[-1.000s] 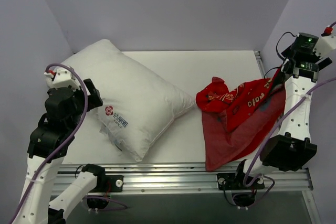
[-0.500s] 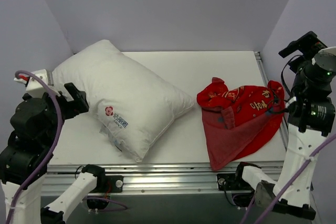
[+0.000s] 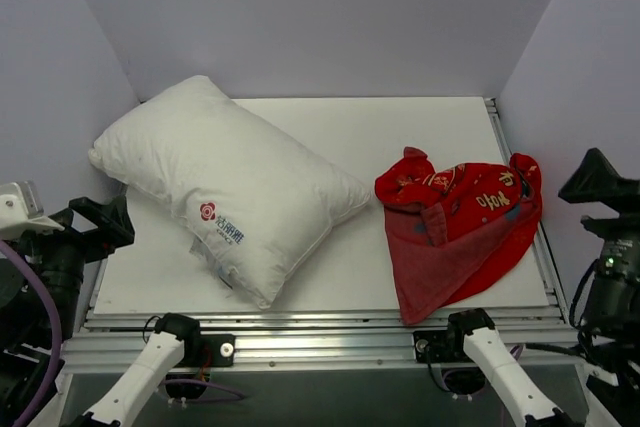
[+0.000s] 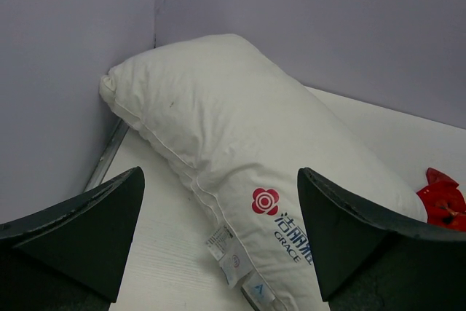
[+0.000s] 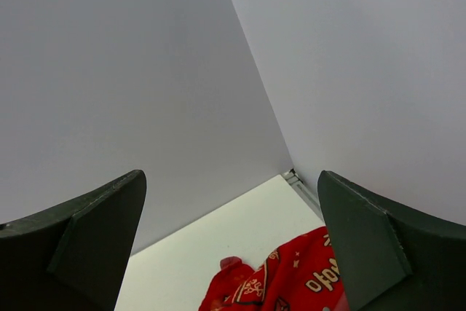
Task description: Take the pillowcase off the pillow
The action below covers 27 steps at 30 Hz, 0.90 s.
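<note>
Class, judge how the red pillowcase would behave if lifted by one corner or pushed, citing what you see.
Probably floppy: the pillowcase lies crumpled in soft folds, so it would likely drape from one pinch. Likely light: its lower layer looks thin. Pushed, it may bunch rather than slide.

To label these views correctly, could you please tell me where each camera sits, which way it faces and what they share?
Top external: above and behind the arm bases, looking down on the table, pillow and pillowcase; left arm and right arm at the bottom corners.
Left wrist: high at the table's left, facing the pillow; the open left end effector frames it.
Right wrist: tilted up toward the far wall corner, pillowcase at the bottom; the open right end effector shows.
Shared: top and left wrist both show the pillow's logo.
</note>
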### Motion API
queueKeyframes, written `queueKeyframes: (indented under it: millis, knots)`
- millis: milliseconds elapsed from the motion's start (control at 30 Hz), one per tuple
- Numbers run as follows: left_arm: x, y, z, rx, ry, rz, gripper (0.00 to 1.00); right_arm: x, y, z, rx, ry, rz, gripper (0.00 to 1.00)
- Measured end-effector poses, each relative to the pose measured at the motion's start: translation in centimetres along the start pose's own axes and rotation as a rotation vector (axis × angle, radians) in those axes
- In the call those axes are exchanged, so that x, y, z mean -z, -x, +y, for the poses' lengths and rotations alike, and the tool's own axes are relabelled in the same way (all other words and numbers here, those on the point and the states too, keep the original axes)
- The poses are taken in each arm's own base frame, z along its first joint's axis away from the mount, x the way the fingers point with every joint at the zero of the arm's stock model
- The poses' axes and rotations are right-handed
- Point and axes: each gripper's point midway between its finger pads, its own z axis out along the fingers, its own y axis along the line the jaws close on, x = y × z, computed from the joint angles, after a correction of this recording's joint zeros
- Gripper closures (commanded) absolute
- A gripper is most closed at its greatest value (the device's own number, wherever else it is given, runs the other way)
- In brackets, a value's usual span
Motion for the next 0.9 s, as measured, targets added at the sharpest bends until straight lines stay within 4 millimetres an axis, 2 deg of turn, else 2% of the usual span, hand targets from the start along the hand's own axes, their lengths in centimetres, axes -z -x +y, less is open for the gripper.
queueKeyframes:
  millis: [100, 167, 300, 500, 667, 900]
  knots:
    - [1.1, 0.2, 0.5, 0.011, -0.004, -0.023, 0.06, 2.4, 1.6, -1.8, -0.026, 0.003, -0.056, 0.00]
    - [1.7, 0.2, 0.8, 0.017, -0.007, -0.034, 0.06, 3.5, 2.0, -3.0, -0.030, -0.006, -0.074, 0.00]
    - [2.7, 0.3, 1.4, 0.030, -0.006, -0.061, 0.06, 4.9, 1.8, -4.9, -0.019, -0.029, -0.088, 0.00]
    - [2.7, -0.8, 1.8, 0.024, 0.000, -0.049, 0.06, 6.7, 1.0, -7.5, -0.001, -0.065, -0.099, 0.00]
    - [2.5, -1.8, 2.1, 0.020, 0.014, -0.035, 0.06, 7.3, 0.4, -8.7, 0.000, -0.087, -0.095, 0.00]
    - [2.0, -3.2, 2.4, 0.040, 0.029, -0.039, 0.06, 6.7, -1.5, -8.7, 0.029, -0.089, -0.048, 0.00]
